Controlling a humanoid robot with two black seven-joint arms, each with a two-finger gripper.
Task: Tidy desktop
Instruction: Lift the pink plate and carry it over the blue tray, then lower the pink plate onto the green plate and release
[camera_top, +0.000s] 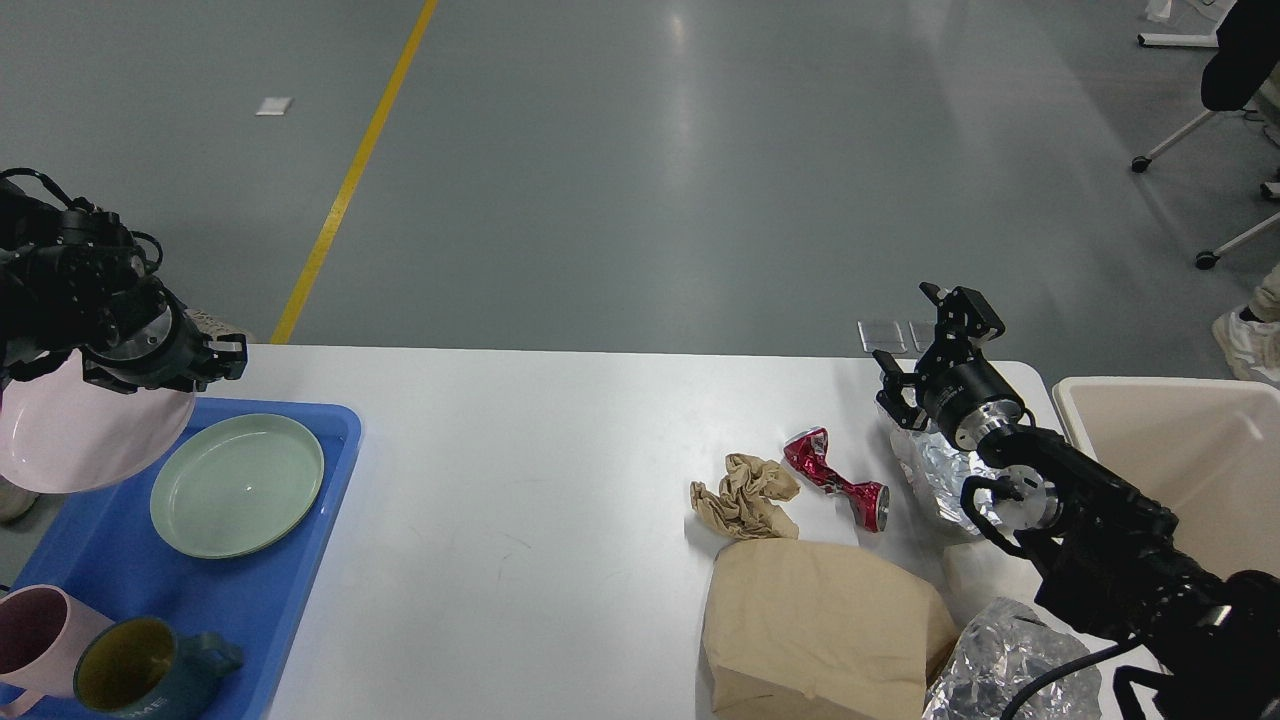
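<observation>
Grey polished floor with a yellow line lay beyond the large white matte desktop (560, 470), which filled the middle of my view. My left gripper (205, 362) was clamped on the rim of a pale pink plate (85, 440), held tilted over the far left corner of the blue plastic tray (250, 610), beside a light green plate (237, 484). My right gripper (925, 340) hung with fingers spread, holding nothing, above crumpled silver foil (935, 470), near a crushed red can (835, 475).

Bright, even overhead light leaves a pale glare streak on the grey floor (690, 120), shadows soft, focus sharp.
</observation>
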